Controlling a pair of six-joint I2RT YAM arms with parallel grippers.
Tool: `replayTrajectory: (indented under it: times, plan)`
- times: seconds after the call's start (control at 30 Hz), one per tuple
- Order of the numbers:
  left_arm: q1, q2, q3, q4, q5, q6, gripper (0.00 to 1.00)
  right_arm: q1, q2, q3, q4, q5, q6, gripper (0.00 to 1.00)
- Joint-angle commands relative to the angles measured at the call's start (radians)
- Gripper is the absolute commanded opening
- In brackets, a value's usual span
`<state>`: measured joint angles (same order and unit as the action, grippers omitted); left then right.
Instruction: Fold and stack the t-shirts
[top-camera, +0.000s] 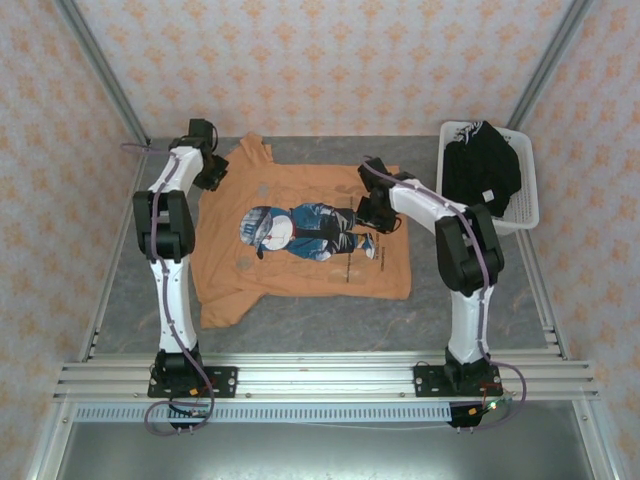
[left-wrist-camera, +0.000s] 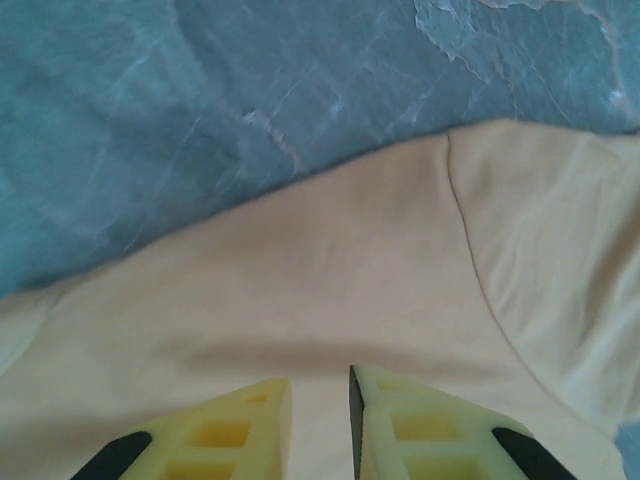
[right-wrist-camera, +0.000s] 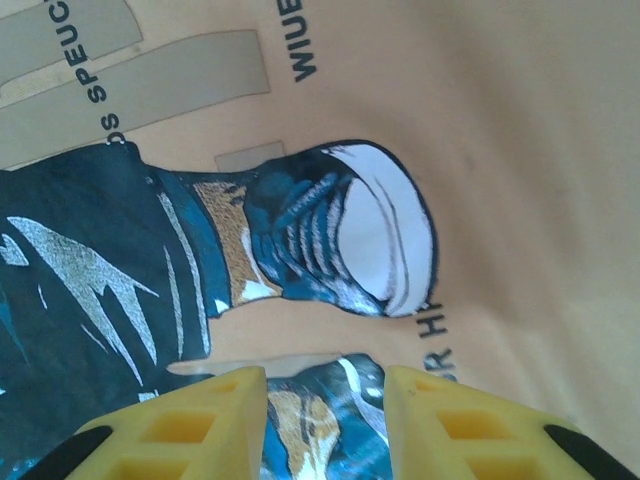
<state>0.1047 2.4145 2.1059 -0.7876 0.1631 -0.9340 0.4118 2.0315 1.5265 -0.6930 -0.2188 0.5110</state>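
Note:
An orange t-shirt (top-camera: 300, 270) lies spread face up on the grey table, its blue-and-white cartoon figure print (top-camera: 305, 230) in the middle. My left gripper (top-camera: 212, 172) hovers low over the shirt's far left shoulder; in the left wrist view its fingers (left-wrist-camera: 320, 380) stand open by a narrow gap above plain cloth (left-wrist-camera: 330, 270). My right gripper (top-camera: 380, 215) is over the shirt's right part, partly open just above the figure's shoes (right-wrist-camera: 330, 240). Nothing sits between either pair of fingers. Black garments (top-camera: 480, 168) with a small white tag (top-camera: 490, 195) lie in the basket.
A white slatted basket (top-camera: 530, 205) stands at the far right of the table. Bare grey table (left-wrist-camera: 150, 120) runs along the shirt's edge on the left and in front of it (top-camera: 450, 320). Patterned walls close in the back and both sides.

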Motion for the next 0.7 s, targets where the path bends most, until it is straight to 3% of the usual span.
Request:
replayTrajectory:
  times: [0.0, 0.33, 0.43, 0.53, 0.67]
  plan:
    - [0.017, 0.037, 0.039, -0.132, -0.057, 0.019, 0.19, 0.004, 0.042, 0.058, -0.035, -0.021, -0.008, 0.36]
    - [0.157, -0.097, -0.297, -0.073, -0.100, 0.026, 0.13, 0.004, 0.167, 0.262, -0.108, -0.013, -0.031, 0.36]
    - [0.163, -0.122, -0.286, -0.045, -0.054, 0.046, 0.17, 0.001, 0.231, 0.363, -0.145, 0.001, -0.041, 0.36]
    - [0.144, -0.150, -0.229, -0.059, -0.023, 0.051, 0.27, -0.011, 0.291, 0.467, -0.164, 0.008, -0.038, 0.36]
    - [0.105, -0.195, -0.187, -0.069, -0.037, 0.048, 0.29, -0.023, 0.378, 0.606, -0.176, 0.000, -0.036, 0.36]
